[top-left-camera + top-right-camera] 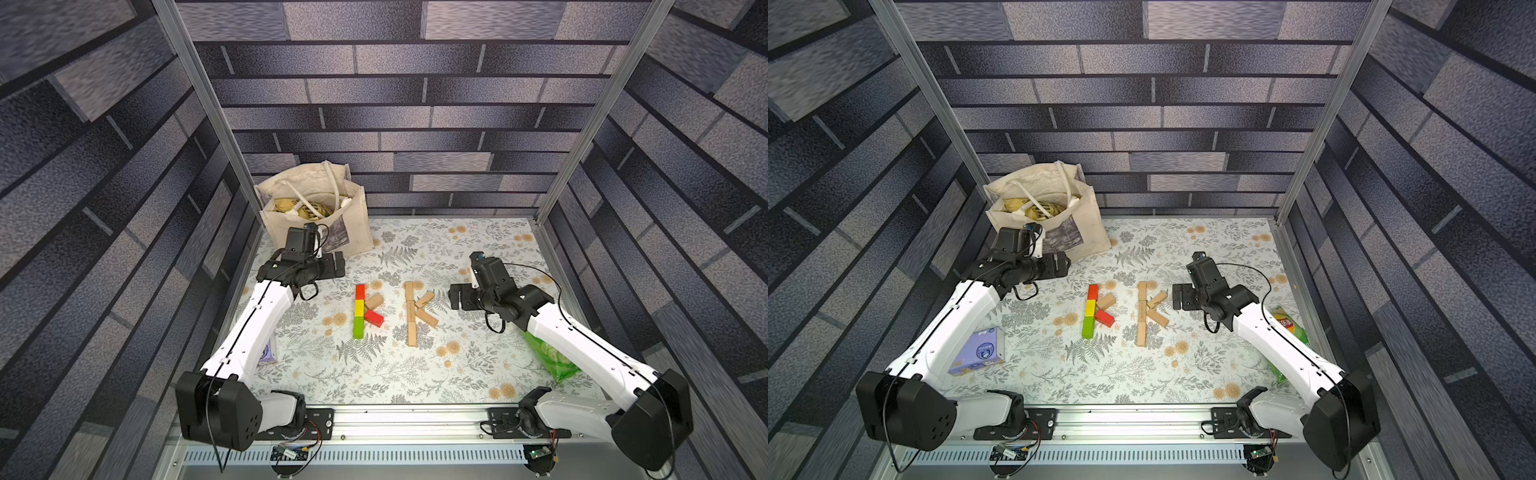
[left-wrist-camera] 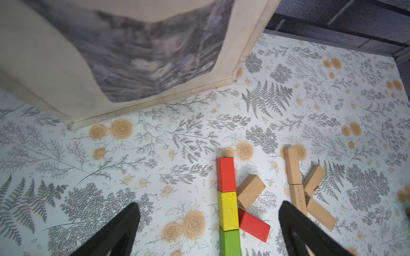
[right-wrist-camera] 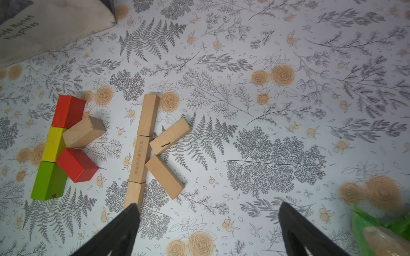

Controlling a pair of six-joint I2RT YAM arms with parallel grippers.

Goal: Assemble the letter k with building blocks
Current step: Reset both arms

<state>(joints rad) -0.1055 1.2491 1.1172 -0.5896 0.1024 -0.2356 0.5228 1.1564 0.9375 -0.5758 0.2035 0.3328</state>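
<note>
With my left tool and right tool both wide and empty, the building blocks lie flat on the tabletop between them as two k shapes; light, rigid, smooth wood, I judge, best pinched across the long sides.

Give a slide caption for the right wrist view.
Coloured block K and plain wooden K lie before the open right gripper.
</note>
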